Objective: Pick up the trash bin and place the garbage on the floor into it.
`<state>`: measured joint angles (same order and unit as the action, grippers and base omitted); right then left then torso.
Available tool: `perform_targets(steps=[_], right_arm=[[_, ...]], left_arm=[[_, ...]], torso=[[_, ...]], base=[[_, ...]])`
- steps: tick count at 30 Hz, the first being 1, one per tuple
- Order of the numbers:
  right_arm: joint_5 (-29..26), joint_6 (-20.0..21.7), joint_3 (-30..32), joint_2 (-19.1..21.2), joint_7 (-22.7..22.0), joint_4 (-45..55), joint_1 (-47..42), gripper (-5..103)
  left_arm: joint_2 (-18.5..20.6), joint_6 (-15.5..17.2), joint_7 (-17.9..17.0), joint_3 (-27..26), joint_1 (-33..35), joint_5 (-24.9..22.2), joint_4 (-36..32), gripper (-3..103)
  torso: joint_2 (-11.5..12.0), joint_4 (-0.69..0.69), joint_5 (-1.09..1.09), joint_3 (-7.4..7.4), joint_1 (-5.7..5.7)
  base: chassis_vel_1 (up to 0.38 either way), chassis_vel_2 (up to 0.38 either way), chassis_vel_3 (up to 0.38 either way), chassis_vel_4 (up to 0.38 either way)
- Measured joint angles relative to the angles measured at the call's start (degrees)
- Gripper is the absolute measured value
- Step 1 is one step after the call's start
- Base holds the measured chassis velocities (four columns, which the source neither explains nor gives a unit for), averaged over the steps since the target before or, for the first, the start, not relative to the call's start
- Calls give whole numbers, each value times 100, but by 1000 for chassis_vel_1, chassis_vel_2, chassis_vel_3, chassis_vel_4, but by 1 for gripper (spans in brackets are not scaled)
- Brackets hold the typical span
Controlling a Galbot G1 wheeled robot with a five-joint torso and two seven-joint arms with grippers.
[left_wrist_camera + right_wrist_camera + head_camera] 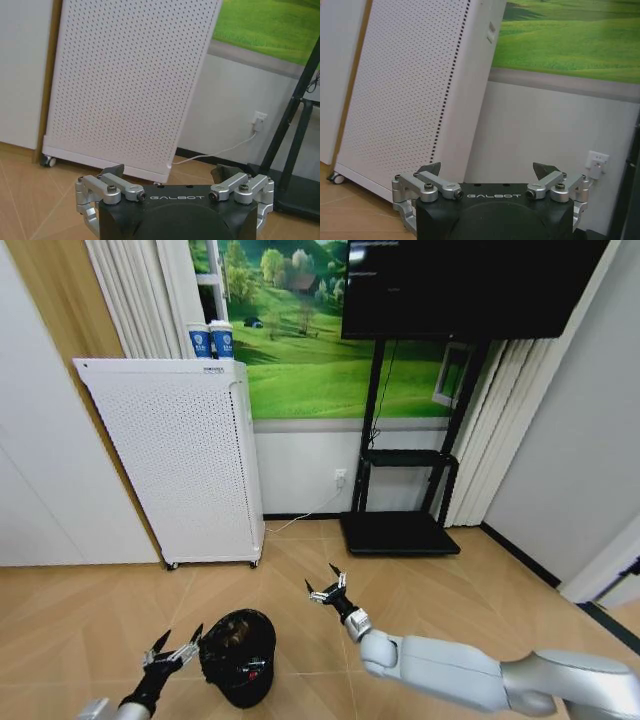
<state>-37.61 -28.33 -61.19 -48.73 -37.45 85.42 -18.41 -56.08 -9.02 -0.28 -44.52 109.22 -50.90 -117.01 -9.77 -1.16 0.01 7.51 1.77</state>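
Trash bin point(239, 656) stands on the floor point(420, 580), lined in black. Left end effector point(176, 647) open, just beside its rim. Right end effector point(327, 588) open, raised nearby.

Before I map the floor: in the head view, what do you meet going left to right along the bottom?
Left tool, open → trash bin on the floor → right tool, open, held above the floor.
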Motion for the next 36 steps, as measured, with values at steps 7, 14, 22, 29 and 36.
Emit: perform_targets(steps=[7, 14, 22, 29, 36], right_arm=[[6, 103, 470, 232, 24, -30, -186, 100], [-96, 10, 957, 506, 215, 54, -367, 100], [-496, 9, 1581, 834, 304, 216, -602, 100], [-888, -84, 2066, 1435, 708, 563, -948, 100], [-901, -197, 2844, 2098, 993, 1009, -1655, 100]], left_arm=[[84, 74, -68, -431, 284, -152, -188, 100], [42, 108, -73, -605, 472, -157, -265, 100], [-33, 180, -147, -808, 593, -297, -529, 100], [-80, 204, -167, -1161, 795, -438, -931, 100], [-72, 195, -84, -1441, 811, -605, -1016, 100]], torso=[[-165, -1, -2, 127, 38], [-324, -1, -1, 244, 81], [-497, -1, 0, 359, 138], [-681, -1, -1, 496, 185], [-824, 1, 1, 597, 230]], base=[[0, 0, 0, 0], [0, 0, 0, 0], [0, 0, 0, 0], [0, 0, 0, 0], [0, 0, 0, 0]])
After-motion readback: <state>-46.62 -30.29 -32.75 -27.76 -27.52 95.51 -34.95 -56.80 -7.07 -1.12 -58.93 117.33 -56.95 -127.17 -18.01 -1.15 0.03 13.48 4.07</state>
